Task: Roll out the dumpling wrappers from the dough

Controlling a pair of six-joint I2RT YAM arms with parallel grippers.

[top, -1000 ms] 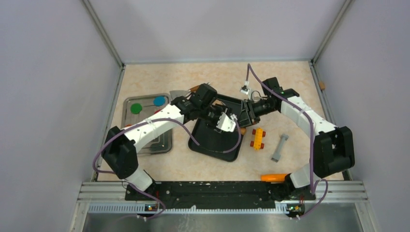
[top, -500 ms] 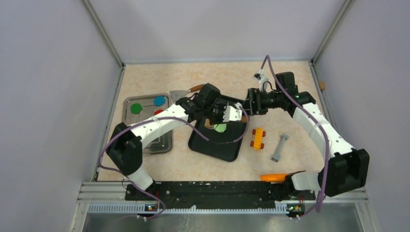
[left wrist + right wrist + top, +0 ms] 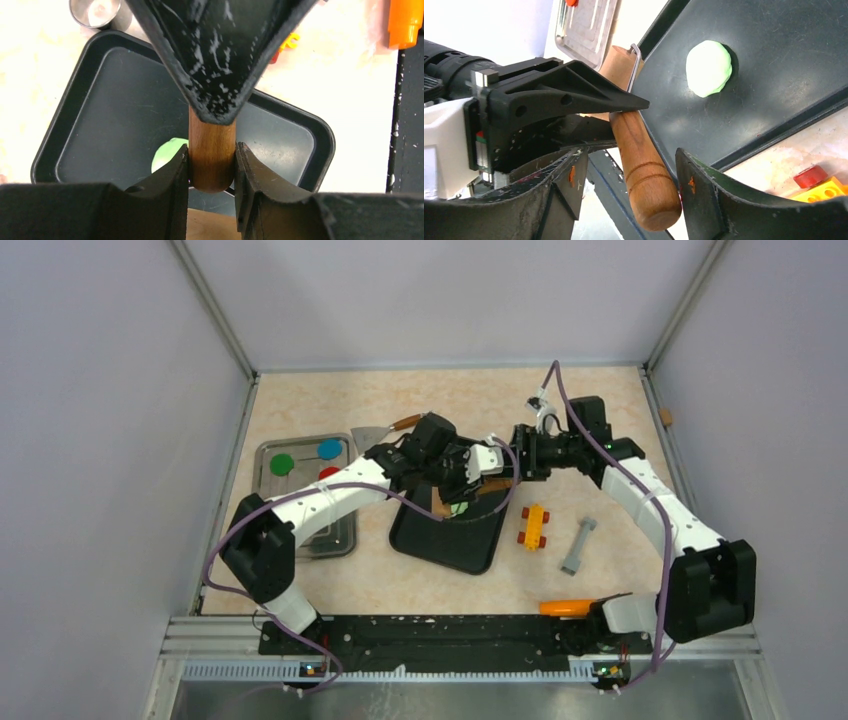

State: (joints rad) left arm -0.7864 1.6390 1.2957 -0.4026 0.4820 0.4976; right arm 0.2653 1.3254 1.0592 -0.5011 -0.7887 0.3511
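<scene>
The dough [image 3: 708, 67] is a small lime-green blob on the black tray [image 3: 784, 60]; it also shows in the top view [image 3: 458, 508] and the left wrist view [image 3: 167, 152]. My left gripper [image 3: 211, 152] is shut on the wooden handle [image 3: 211, 145] of a roller and holds it above the tray [image 3: 450, 545]. My right gripper [image 3: 631, 155] is open around the handle's free end [image 3: 649, 190]; one finger touches it, the other stands apart. The two grippers [image 3: 478, 478] [image 3: 512, 472] meet over the tray's far edge. A flat round green wrapper disc [image 3: 283, 464] lies in the metal tray.
The metal tray [image 3: 300, 540] at the left also holds a blue disc [image 3: 329, 449] and a red disc [image 3: 328, 472]. A scraper [image 3: 375, 432] lies behind it. A metal ring cutter [image 3: 97, 11], a yellow-red brick [image 3: 533, 526], a grey piece [image 3: 578, 545] and an orange tool [image 3: 567, 607] lie around.
The left gripper has turned the roller, staying in about the same place over the tray. The right gripper has drawn back, then come in around the handle's end.
</scene>
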